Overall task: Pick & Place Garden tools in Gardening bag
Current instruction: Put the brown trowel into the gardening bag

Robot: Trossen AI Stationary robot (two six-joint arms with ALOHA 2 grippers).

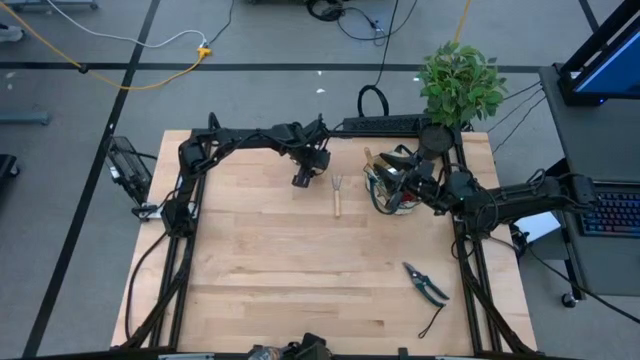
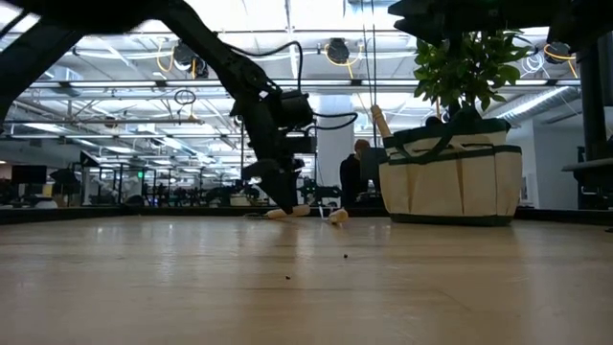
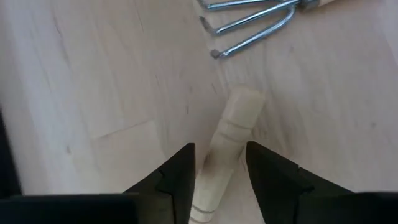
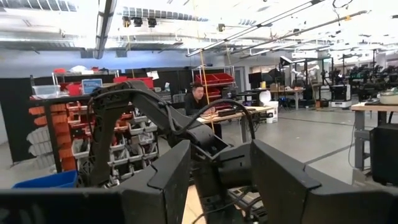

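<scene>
My left gripper [image 1: 303, 179] points steeply down at the table's far middle, open, with its fingers standing on either side of a wooden tool handle [image 3: 219, 163] that lies flat on the table. The rest of that tool is hidden under the gripper. A wooden-handled hand rake [image 1: 337, 194] lies just to the right, its tines [image 3: 252, 25] near the handle's end. The beige gardening bag [image 2: 450, 180] stands upright at the far right with a wooden handle [image 2: 380, 123] sticking out of it. My right gripper [image 4: 221, 177] is raised at the bag, open, with nothing between its fingers. My left gripper comes from above, slanting, with one finger [image 3: 180, 174] on each long side of the wooden handle, near its free end [image 3: 244, 102], and the fingers lie across it. Only narrow gaps show beside the handle, and I cannot tell whether the fingers touch it. The handle lies on the table.
Dark-handled pruning shears [image 1: 425, 283] lie near the table's right front. A leafy potted plant [image 1: 460, 80] stands at the far right corner behind the bag. The near and left parts of the wooden table [image 1: 260, 270] are bare.
</scene>
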